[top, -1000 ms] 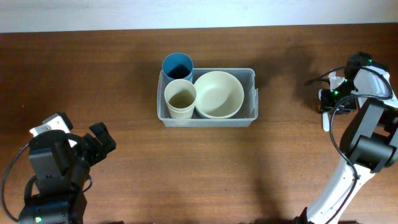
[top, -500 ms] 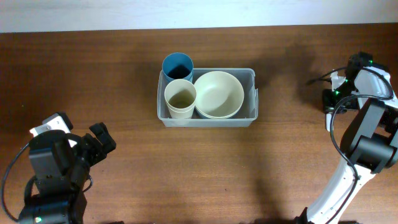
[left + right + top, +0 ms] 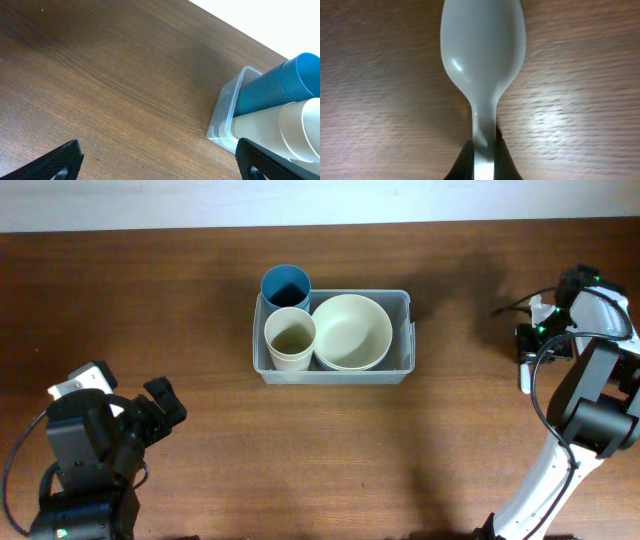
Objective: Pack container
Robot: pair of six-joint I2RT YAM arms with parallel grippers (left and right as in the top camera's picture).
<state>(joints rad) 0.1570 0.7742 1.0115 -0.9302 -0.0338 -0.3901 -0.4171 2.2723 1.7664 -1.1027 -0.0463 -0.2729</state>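
Observation:
The clear container sits mid-table and holds a cream bowl and a cream cup. A blue cup stands at its back left corner. In the right wrist view a white spoon lies bowl-up over the wood, and my right gripper is shut on its handle. That gripper is near the table's right edge, well away from the container. My left gripper is at the front left, open with nothing in it. From there the container shows at the right.
The blue cup and cream cup show at the right of the left wrist view. Bare brown wood surrounds the container on all sides. The right arm's white links rise along the table's right edge.
My right gripper's jaws have closed onto the spoon's handle, with only a tiny shift at the wrist. The left arm and the container's contents have not moved.

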